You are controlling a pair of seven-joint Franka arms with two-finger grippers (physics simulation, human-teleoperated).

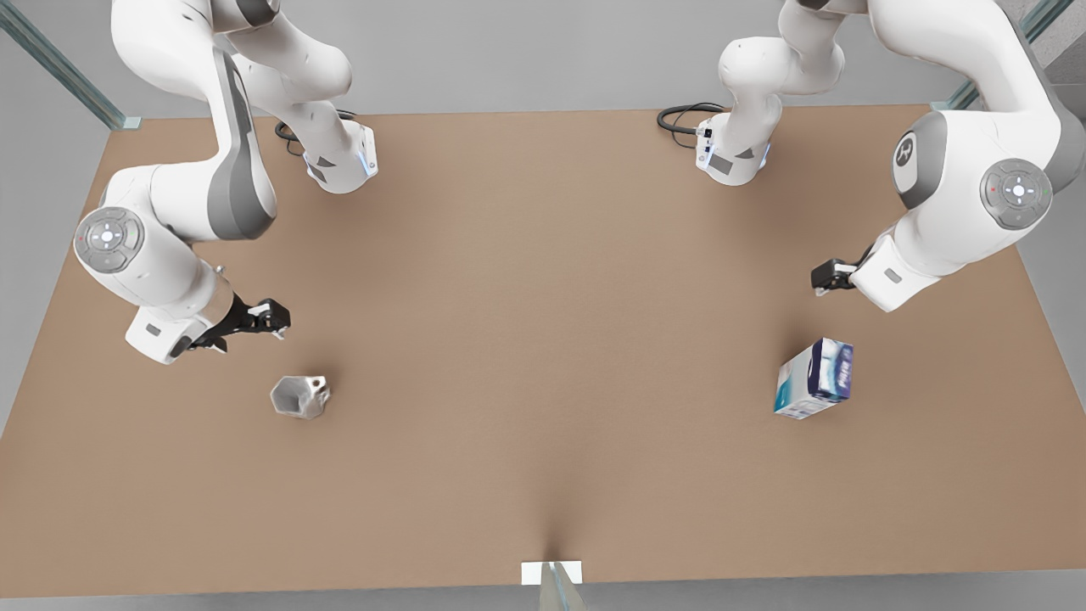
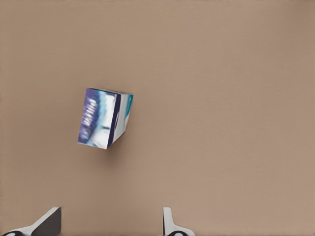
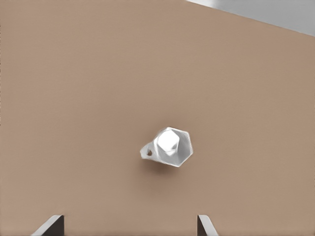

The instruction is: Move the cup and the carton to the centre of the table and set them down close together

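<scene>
Cup (image 1: pixel 300 397): pale grey-white, faceted, small side handle. Stands on the table (image 1: pixel 543 339) towards the front view's left, upright, mouth open upward, untouched. In the right wrist view the cup (image 3: pixel 170 147) sits on bare tabletop ahead of the fingertips.

Carton (image 1: pixel 814 379): white, teal and dark blue box, towards the front view's right, well apart from the cup, resting on the table with nothing gripping it. In the left wrist view the carton (image 2: pixel 104 118) lies ahead of the fingertips and off to one side.

Right gripper (image 1: pixel 270 321): dark fingers, above the table just beside the cup, on the front view's left; not touching it. Fingers (image 3: pixel 51 225) spread wide, holding nothing.

Left gripper (image 1: pixel 825 277): above the table near the carton, on the front view's right; apart from it. Fingers (image 2: pixel 48 223) spread wide, holding nothing.

Table centre: bare brown surface between the two things.
</scene>
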